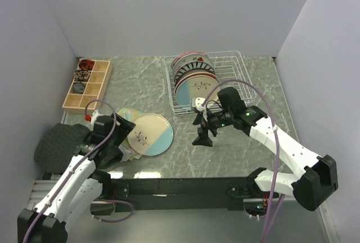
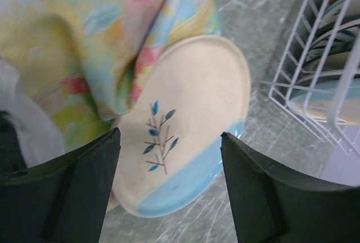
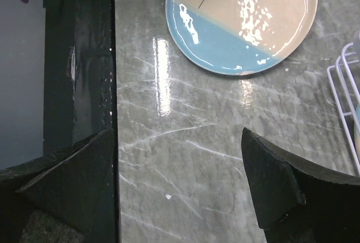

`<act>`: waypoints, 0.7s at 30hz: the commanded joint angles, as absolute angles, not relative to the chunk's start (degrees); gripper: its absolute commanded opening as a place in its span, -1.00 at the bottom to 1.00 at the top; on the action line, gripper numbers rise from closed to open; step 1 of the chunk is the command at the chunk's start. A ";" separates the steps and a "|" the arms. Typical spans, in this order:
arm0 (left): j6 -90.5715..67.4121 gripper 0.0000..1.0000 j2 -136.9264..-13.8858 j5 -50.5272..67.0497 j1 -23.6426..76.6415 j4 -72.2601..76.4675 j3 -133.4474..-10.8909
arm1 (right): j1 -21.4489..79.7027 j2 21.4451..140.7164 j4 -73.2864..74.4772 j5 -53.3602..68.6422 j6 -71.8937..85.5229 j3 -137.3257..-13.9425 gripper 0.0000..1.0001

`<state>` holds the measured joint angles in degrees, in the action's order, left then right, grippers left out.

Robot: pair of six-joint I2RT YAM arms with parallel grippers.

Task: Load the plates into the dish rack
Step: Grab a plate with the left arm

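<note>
A cream-and-blue plate with a twig print lies flat on the marble table, its left edge resting on a floral cloth. My left gripper hovers over that plate's left edge, open; in the left wrist view the plate shows between and below the fingers. Right of it stands the white wire dish rack, with several plates upright in its left half. My right gripper hangs open over bare table right of the plate, in front of the rack, holding nothing.
A wooden compartmented box with small items sits at the back left. A dark grey pad lies at the left edge by my left arm. The black base rail runs along the near table edge. Grey walls close the sides and back.
</note>
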<state>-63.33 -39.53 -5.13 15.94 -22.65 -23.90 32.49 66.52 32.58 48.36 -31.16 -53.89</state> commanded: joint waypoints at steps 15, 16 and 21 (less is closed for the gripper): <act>-64.16 0.24 -51.32 -4.48 15.29 -19.87 -21.19 | 31.03 66.71 34.28 50.10 -31.90 -54.23 1.00; -63.99 0.22 -51.50 -4.40 15.29 -18.99 -20.75 | 31.03 66.71 34.36 50.01 -31.90 -54.40 1.00; -62.93 -0.09 -53.70 -1.85 15.12 -12.31 -18.46 | 30.94 67.50 34.81 49.83 -32.17 -54.76 1.00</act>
<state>-64.07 -52.29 -3.88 15.51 -18.55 -20.14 31.44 67.16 34.39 49.17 -31.57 -53.89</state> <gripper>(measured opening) 0.520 0.998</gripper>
